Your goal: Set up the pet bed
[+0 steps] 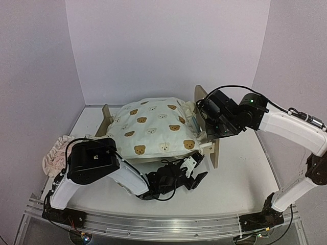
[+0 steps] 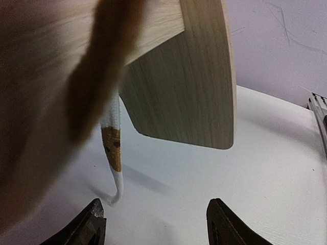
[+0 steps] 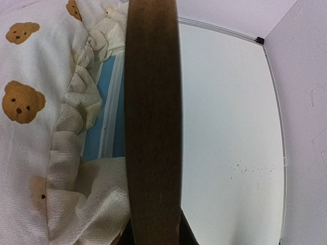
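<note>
The pet bed (image 1: 213, 148) stands mid-table, its plywood headboard on the right and its low footboard (image 1: 106, 116) on the left. A cream bear-print quilt (image 1: 153, 127) lies heaped over it. My right gripper (image 1: 208, 127) is shut on the headboard's top edge (image 3: 153, 127), with a finger on each side. Beside that edge show the blue-and-white mattress (image 3: 107, 117) and the quilt's ruffle (image 3: 76, 127). My left gripper (image 1: 196, 172) is open and empty, low by the bed's front right corner. In the left wrist view it (image 2: 156, 227) faces the headboard (image 2: 189, 87) and a hanging quilt tie (image 2: 112, 153).
A small pinkish ruffled pillow (image 1: 55, 153) lies on the table left of the bed, near the left arm's base. White walls close in the table at the back and both sides. Bare table (image 1: 240, 173) lies right of the headboard.
</note>
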### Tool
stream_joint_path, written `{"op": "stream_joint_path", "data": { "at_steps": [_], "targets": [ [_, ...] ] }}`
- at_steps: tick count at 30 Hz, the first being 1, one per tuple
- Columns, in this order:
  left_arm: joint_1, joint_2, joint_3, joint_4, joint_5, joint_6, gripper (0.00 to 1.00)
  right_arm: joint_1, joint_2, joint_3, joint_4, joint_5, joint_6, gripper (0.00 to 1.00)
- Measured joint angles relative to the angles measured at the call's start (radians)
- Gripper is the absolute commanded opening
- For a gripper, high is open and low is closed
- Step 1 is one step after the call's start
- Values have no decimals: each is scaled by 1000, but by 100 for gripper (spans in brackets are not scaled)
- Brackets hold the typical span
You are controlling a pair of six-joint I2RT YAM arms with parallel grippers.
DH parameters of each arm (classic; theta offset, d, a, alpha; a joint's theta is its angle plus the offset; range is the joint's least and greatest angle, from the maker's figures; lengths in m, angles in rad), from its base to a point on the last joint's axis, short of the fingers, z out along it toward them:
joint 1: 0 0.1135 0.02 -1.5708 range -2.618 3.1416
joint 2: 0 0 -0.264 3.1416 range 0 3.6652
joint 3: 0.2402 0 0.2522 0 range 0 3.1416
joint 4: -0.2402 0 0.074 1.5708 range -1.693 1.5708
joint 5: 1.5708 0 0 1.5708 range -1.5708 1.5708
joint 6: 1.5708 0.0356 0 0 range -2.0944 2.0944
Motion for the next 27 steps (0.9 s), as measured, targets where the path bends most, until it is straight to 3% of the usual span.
{"op": "stream_joint_path", "data": {
  "at_steps": [23,27],
  "targets": [
    [2,200,242,154,-211,106,27,-9,-2,0,0,38,4,0],
    [0,225,282,165,-264,118,15,-11,-2,-2,1,43,7,0]
  ]
}}
